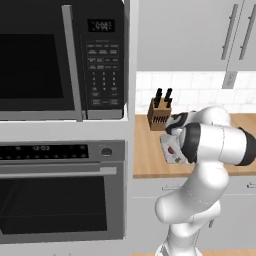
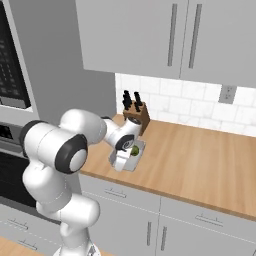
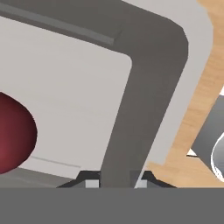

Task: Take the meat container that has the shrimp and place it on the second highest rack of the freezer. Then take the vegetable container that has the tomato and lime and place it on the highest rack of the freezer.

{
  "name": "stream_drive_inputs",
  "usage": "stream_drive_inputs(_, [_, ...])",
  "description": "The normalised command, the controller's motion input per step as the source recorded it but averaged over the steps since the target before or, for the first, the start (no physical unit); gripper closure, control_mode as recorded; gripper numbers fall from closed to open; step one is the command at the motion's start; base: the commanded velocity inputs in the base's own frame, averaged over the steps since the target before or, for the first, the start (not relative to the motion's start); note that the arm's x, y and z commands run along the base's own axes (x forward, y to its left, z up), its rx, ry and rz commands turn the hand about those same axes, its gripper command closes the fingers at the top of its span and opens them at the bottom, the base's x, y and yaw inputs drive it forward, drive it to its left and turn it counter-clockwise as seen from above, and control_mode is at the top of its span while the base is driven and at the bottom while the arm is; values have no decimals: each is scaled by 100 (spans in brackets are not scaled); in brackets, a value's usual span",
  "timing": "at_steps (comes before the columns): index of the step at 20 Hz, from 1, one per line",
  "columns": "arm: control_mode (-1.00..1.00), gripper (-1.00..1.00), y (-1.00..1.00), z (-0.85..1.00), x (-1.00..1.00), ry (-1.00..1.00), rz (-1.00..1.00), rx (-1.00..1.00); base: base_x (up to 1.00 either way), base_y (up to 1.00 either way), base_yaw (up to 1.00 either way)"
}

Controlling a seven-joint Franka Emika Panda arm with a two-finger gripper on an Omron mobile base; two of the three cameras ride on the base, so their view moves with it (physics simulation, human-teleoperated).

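Gripper (image 3: 116,181) clamps vegetable container (image 3: 131,113) wall, tomato (image 3: 13,135) just beside

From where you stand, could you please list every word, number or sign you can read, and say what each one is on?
Microwave display: pale digits, too blurred to read.
Microwave keypad: rows of small button labels, too small to read.
Oven control panel: a lit clock-like readout and small marks, too blurred to read.
No other text is visible.

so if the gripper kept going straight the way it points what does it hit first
The gripper is already closed on the grey container wall; pushing on, it would likely meet the wooden counter beneath, though depth is unclear.
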Motion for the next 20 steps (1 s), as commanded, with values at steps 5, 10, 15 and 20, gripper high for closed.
stream_drive_inputs(5, [-100, 100, 0, 11, -31, -25, 0, 0, 0, 0, 0])
stream_drive_inputs(10, [-100, 100, 0, 59, -50, -22, 0, -3, 0, 0, 0])
stream_drive_inputs(15, [-100, 100, 1, 73, -45, 0, 0, -3, 0, 0, 0])
stream_drive_inputs(20, [-100, 100, 0, 68, -41, 0, 0, -4, 0, 0, 0])
